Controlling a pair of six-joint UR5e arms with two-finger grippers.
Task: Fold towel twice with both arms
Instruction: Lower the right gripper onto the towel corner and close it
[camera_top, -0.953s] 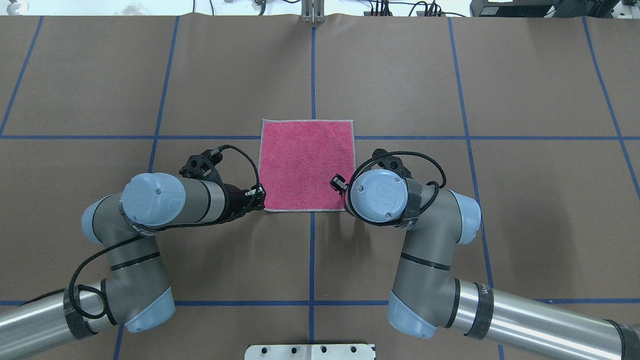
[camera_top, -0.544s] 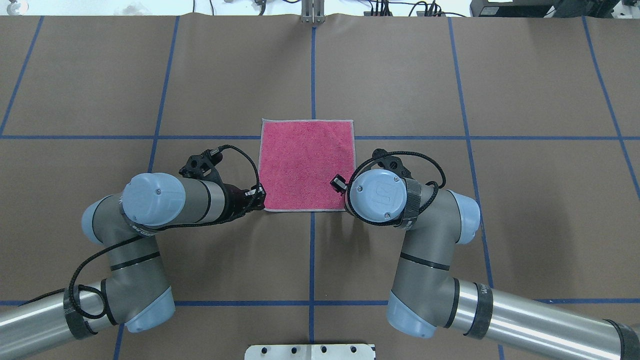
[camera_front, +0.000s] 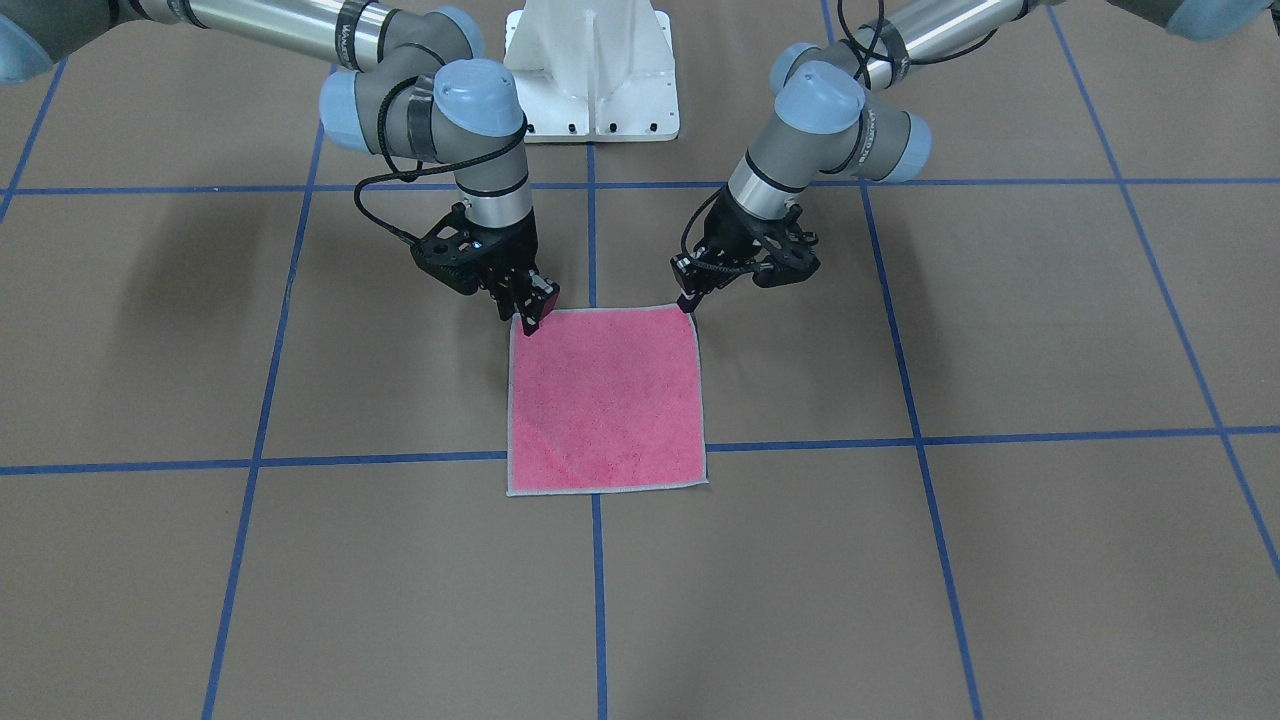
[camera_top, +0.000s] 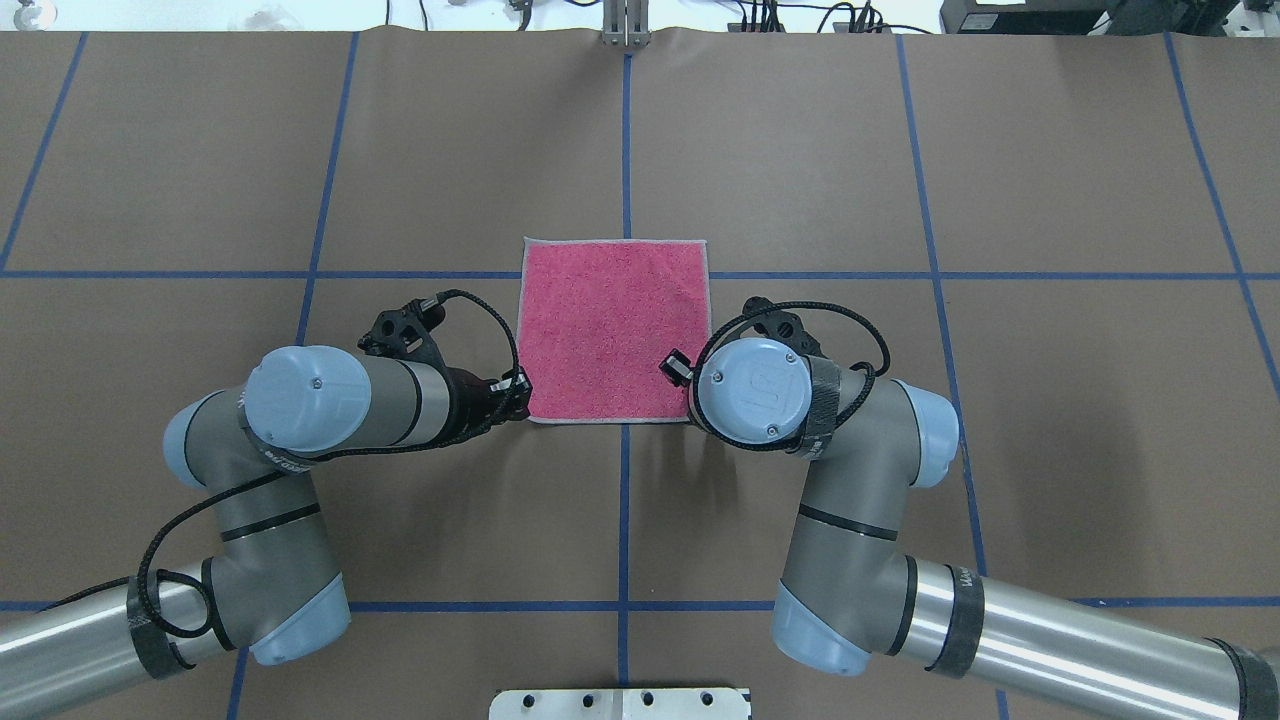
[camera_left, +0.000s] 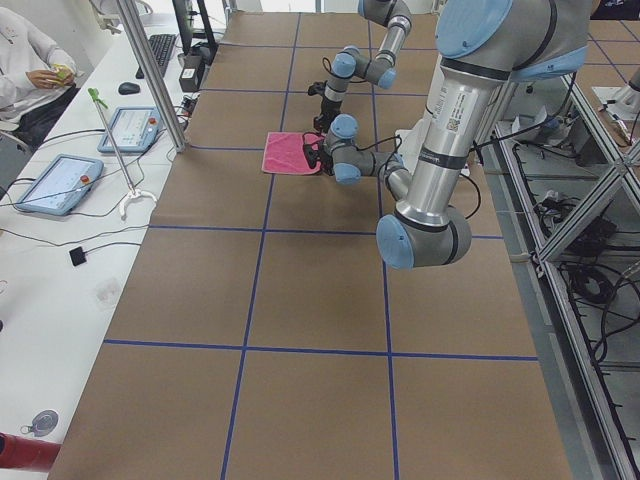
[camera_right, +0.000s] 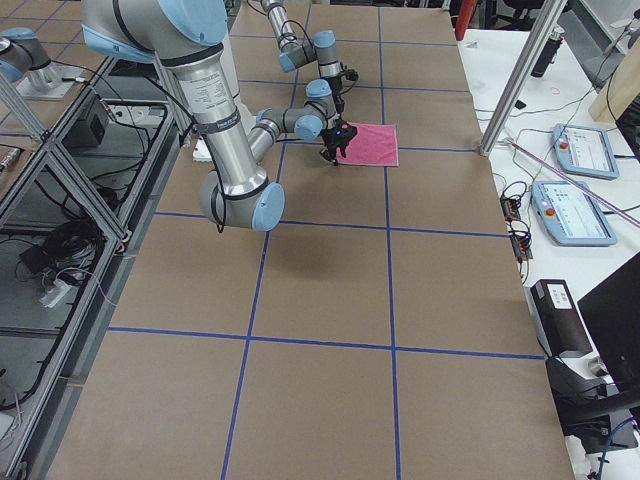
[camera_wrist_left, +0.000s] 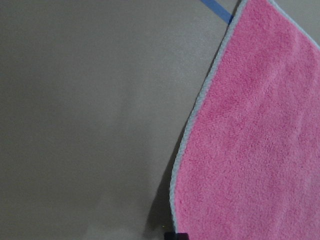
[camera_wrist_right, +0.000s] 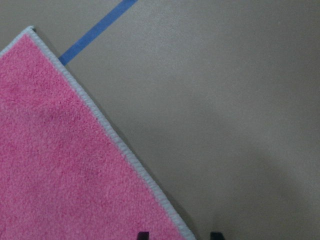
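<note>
The right jaws stand apart: the right wrist view shows two dark fingertips (camera_wrist_right: 143, 235) with the grey edging of the towel (camera_wrist_right: 65, 165) running between them. Of the left jaws only one dark tip (camera_wrist_left: 175, 234) shows, against the edging, so I cannot tell whether they are apart or together.

With 12 o'clock pointing away from the robot, the towel lies flat, pink face up, in the middle of the table (camera_top: 1000, 400). The right jaws are at its 5 o'clock corner and the left jaws at its 7 o'clock corner.

The likely trouble is a thin bite. Jaws closing on the edging alone could let a corner slip out on the lift. If one corner rises while the other stays down, the fold would go toward 12 o'clock skewed.

The overhead view hides the right jaws under the blue wrist cap of the right arm (camera_top: 750, 390). The front-facing view shows both sets down at the corners, and the left arm (camera_front: 830, 110) clear of the cloth.
</note>
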